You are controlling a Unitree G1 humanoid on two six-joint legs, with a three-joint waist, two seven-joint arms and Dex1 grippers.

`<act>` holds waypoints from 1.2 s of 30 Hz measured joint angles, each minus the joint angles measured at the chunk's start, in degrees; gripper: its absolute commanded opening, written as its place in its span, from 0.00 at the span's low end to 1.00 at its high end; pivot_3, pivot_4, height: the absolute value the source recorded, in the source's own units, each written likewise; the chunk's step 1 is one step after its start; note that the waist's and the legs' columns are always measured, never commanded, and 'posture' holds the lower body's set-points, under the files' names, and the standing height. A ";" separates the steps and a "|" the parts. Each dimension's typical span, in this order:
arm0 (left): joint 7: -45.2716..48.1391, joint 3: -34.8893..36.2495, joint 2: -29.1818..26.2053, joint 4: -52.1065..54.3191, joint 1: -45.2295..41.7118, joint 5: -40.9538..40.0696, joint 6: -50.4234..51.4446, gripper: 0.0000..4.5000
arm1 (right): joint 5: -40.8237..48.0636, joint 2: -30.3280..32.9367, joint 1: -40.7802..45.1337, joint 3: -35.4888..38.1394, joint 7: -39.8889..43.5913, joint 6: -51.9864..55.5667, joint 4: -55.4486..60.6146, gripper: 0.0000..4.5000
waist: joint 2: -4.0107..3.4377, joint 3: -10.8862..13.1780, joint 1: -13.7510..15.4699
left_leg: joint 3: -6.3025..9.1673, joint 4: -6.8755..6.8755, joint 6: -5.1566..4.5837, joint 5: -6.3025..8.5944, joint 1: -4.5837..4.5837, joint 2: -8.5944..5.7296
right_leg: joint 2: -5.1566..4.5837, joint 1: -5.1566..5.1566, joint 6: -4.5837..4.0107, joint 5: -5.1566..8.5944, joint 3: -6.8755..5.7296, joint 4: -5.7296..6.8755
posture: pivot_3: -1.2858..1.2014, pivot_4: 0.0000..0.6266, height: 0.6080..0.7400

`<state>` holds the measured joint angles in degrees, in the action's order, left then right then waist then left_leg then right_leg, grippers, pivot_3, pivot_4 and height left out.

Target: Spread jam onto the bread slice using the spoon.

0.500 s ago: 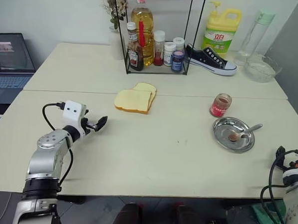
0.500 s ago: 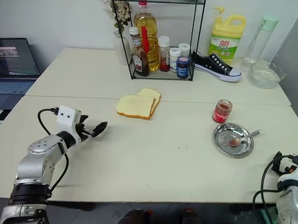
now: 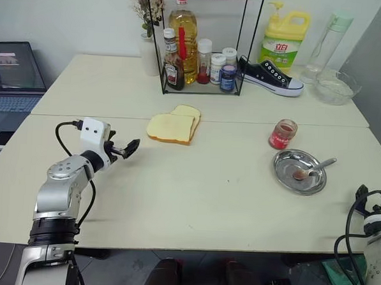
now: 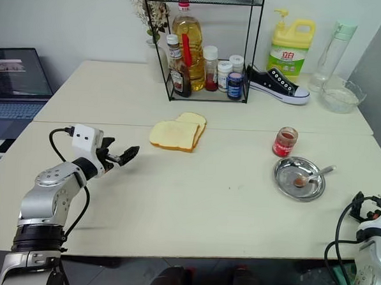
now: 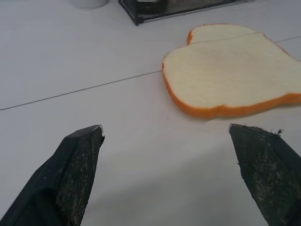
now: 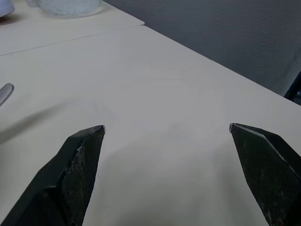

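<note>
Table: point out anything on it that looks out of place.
A black sneaker lies on the table beside the condiment rack and yellow detergent bottle, odd among food. The spoon rests in the plate, already smeared with jam.

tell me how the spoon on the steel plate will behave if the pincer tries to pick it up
The spoon looks thin, stiff metal, so probably slippery between the fingers. Its handle overhangs the plate rim, so pressing there may tip it. Jam in its bowl could smear if it tilts.
</note>
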<state>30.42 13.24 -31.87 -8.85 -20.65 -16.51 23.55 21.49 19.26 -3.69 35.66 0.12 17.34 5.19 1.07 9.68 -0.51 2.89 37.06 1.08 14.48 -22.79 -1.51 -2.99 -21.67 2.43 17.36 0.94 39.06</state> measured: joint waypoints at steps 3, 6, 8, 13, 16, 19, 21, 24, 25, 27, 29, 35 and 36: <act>-0.36 0.00 0.23 0.49 0.41 -0.11 0.06 1.00 | 0.02 0.92 -0.04 0.18 0.46 -0.01 0.07 0.99 | 0.00 0.00 -0.01 | -0.01 0.00 0.00 0.00 0.00 0.00 | 0.00 0.00 0.00 0.00 -0.01 0.00 | 0.52 0.24 1.00; -1.00 0.01 0.26 0.73 0.94 -0.11 0.11 1.00 | 0.01 1.74 0.00 0.89 0.54 -0.06 0.07 0.99 | 0.00 0.00 0.00 | 0.01 0.00 0.00 0.00 0.00 0.00 | 0.00 0.01 0.00 0.00 -0.01 0.00 | 0.52 0.24 1.00; -0.90 0.07 0.14 0.89 1.40 -0.23 0.32 1.00 | -0.12 2.71 -0.01 0.74 1.06 0.28 0.28 0.99 | 0.00 0.00 -0.02 | -0.01 0.01 0.00 0.00 0.00 0.00 | 0.00 0.01 0.00 0.00 0.00 0.00 | 0.52 0.24 1.00; 3.22 4.62 -1.75 -0.58 -2.12 -7.33 6.07 1.00 | 9.80 13.11 3.57 -2.72 13.19 8.81 10.26 0.99 | -0.05 0.03 -0.68 | 0.05 0.03 -0.01 0.00 -0.01 0.07 | 0.08 0.01 0.00 0.00 -0.08 0.03 | 0.52 0.24 1.00; 8.25 4.79 -4.71 -2.25 -5.70 -10.82 11.65 1.00 | 18.89 20.04 5.37 -9.27 22.09 17.34 20.24 0.99 | 0.00 0.00 -1.11 | 0.23 -0.01 -0.02 0.00 0.00 0.15 | 0.23 0.11 -0.01 0.01 -0.17 -0.08 | 0.52 0.24 1.00; 10.46 4.69 -4.79 -7.79 -10.32 -12.91 16.28 1.00 | 23.65 23.06 7.01 -17.52 28.20 23.69 24.24 0.99 | 0.05 0.03 -0.86 | 0.29 0.08 -0.02 0.00 -0.06 0.09 | 0.35 0.13 -0.01 0.01 -0.23 -0.10 | 0.52 0.24 1.00; 10.52 3.99 -4.76 -13.33 -13.73 -12.41 17.07 1.00 | 25.03 23.13 8.88 -21.99 30.36 25.98 25.05 0.99 | 0.10 0.06 -0.79 | 0.28 0.19 -0.02 0.00 -0.08 0.05 | 0.34 0.15 0.00 0.01 -0.22 -0.08 | 0.52 0.24 1.00; 11.10 2.21 -3.21 -23.88 -19.78 -10.11 14.89 1.00 | 25.25 20.87 14.83 -27.72 31.10 28.02 25.02 0.99 | 0.12 0.07 -0.80 | 0.28 0.30 -0.02 0.00 -0.07 0.00 | 0.32 0.16 0.02 0.00 -0.32 -0.04 | 0.52 0.24 1.00; 11.43 1.59 -2.28 -28.65 -22.29 -9.15 13.30 1.00 | 25.13 19.45 17.44 -29.93 31.11 28.32 24.91 0.99 | 0.13 0.06 -0.79 | 0.30 0.32 -0.02 0.00 -0.07 0.00 | 0.32 0.17 0.02 -0.01 -0.35 -0.03 | 0.52 0.24 1.00; 11.87 0.40 -0.65 -36.42 -26.24 -7.15 9.90 1.00 | 24.72 16.67 21.19 -33.74 31.02 28.56 24.79 0.99 | 0.16 0.06 -0.82 | 0.30 0.31 -0.01 0.01 -0.14 0.00 | 0.32 0.08 0.02 -0.01 -0.41 -0.05 | 0.52 0.24 1.00; 12.64 -0.48 0.59 -42.38 -28.82 -5.35 6.17 1.00 | 24.10 14.76 22.85 -36.55 30.81 28.82 24.61 0.99 | 0.20 0.04 -0.83 | 0.26 0.32 0.00 0.00 -0.26 -0.01 | 0.30 -0.06 0.02 -0.01 -0.37 -0.05 | 0.52 0.24 1.00; 12.41 -0.83 3.44 -56.31 -34.47 -1.08 -3.95 1.00 | 21.88 10.99 24.00 -39.88 29.69 29.51 23.92 0.99 | 0.24 0.05 -0.94 | 0.27 0.75 0.00 0.00 -0.82 -0.08 | 0.03 -0.60 0.02 -0.01 -0.41 0.28 | 0.52 0.24 1.00; 11.97 -0.48 3.99 -57.65 -35.10 -0.89 -5.05 1.00 | 21.74 10.59 24.29 -40.20 29.65 29.52 23.92 0.99 | 0.24 0.05 -0.93 | 0.29 0.82 -0.01 0.01 -0.84 -0.11 | 0.03 -0.61 0.02 -0.01 -0.42 0.34 | 0.52 0.24 1.00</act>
<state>42.38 12.75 -27.88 -66.50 -55.75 -17.40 18.50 43.22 29.85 20.60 -4.54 29.77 46.85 29.11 1.31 9.73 -1.44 3.17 37.88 1.07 14.49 -23.63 -1.62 -2.96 -22.28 2.46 17.35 0.52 39.40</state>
